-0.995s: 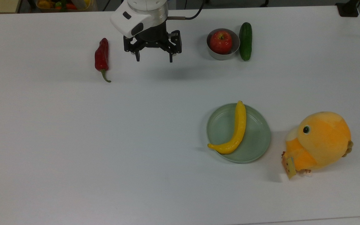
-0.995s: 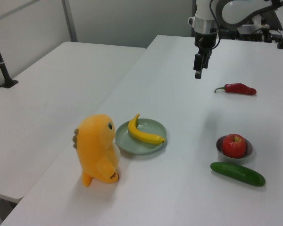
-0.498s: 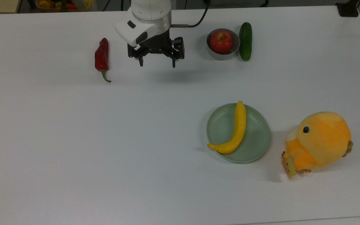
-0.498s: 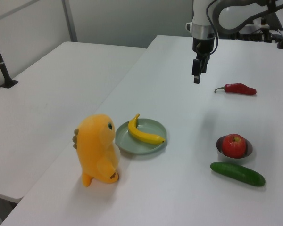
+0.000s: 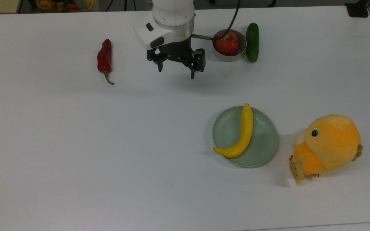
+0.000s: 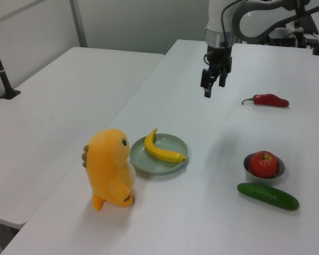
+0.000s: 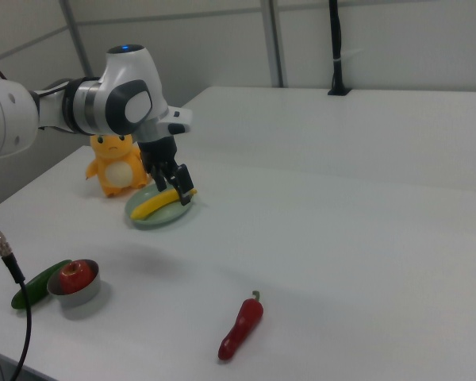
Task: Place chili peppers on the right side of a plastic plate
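Your gripper (image 5: 176, 69) hangs above the table (image 5: 75, 144), pointing down, jaws spread and empty. The chili (image 5: 104, 59) lies well off to the top view's left; the plate (image 5: 262, 144) holds a banana (image 5: 242, 134).

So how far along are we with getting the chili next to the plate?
Nothing is done yet: the chili lies on the table, far from the plate, which holds a banana. The gripper hangs open and empty above the table, apart from the chili. Reaching, grasping, carrying and placing all remain.
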Motion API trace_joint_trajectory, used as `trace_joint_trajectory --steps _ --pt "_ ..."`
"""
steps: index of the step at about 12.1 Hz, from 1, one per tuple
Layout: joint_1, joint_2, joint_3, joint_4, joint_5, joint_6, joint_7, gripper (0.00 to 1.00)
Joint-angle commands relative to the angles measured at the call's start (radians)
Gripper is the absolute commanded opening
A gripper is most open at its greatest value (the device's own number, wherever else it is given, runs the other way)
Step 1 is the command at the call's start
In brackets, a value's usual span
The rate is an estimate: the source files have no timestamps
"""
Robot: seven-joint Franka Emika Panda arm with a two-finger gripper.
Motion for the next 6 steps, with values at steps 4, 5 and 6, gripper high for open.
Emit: trace_joint_trajectory --steps 4,5,6 --pt "0.088 0.175 0.024 0.184 0.023 0.032 0.289 1.00" --pt "0.086 0.178 0.028 0.181 0.023 0.036 0.287 1.00" --pt "0.085 0.173 0.028 0.180 0.017 0.033 0.278 1.00"
